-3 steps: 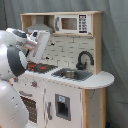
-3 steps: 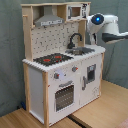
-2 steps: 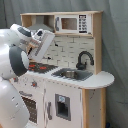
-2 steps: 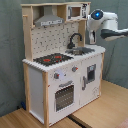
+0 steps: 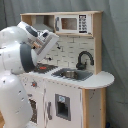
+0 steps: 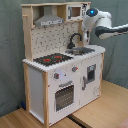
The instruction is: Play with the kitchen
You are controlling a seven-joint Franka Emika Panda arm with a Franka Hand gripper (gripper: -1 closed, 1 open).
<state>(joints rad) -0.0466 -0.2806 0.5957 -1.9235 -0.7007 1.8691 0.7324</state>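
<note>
Hovering end effector (image 6: 86, 36) above kitchen (image 6: 60, 80) sink (image 6: 80, 50)

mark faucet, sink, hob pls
faucet (image 6: 74, 39): second exterior view, on the black arched spout.
sink (image 5: 71, 74): first exterior view, on the steel basin's inside.
hob (image 6: 52, 59): second exterior view, on the black top by the red rings.

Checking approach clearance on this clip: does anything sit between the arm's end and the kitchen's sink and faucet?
Nothing visible does. In the second exterior view the arm's end hangs above the sink, beside the black faucet, with only open air below it. The fingers themselves aren't discernible.
</note>
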